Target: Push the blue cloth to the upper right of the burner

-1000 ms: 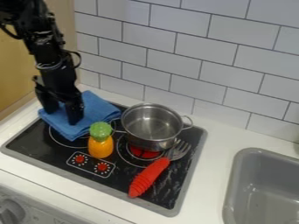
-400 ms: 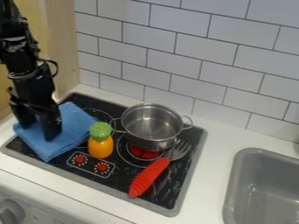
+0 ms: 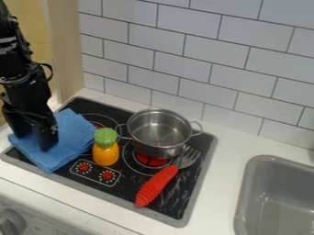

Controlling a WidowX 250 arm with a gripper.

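Observation:
At the left, the gripper [image 3: 35,140] is down on the blue cloth [image 3: 70,137], its two fingers spread apart and their tips against the fabric. The folded cloth lies over the left part of the black stove top [image 3: 126,186], with its left corner past the stove's edge. Part of the rear left burner [image 3: 101,120] shows behind and to the right of the cloth. The arm hides some of the cloth's left side.
Just right of the cloth stands an orange and green toy [image 3: 105,149]. A metal pot [image 3: 159,133] sits on the right burner, beside a red-handled fork [image 3: 159,182]. The grey sink [image 3: 276,197] is at the right, the tiled wall behind.
The gripper has moved left and toward the front. The blue cloth has slid the same way, uncovering the stove's back left corner and part of the burner. The pot, toy and fork stayed put.

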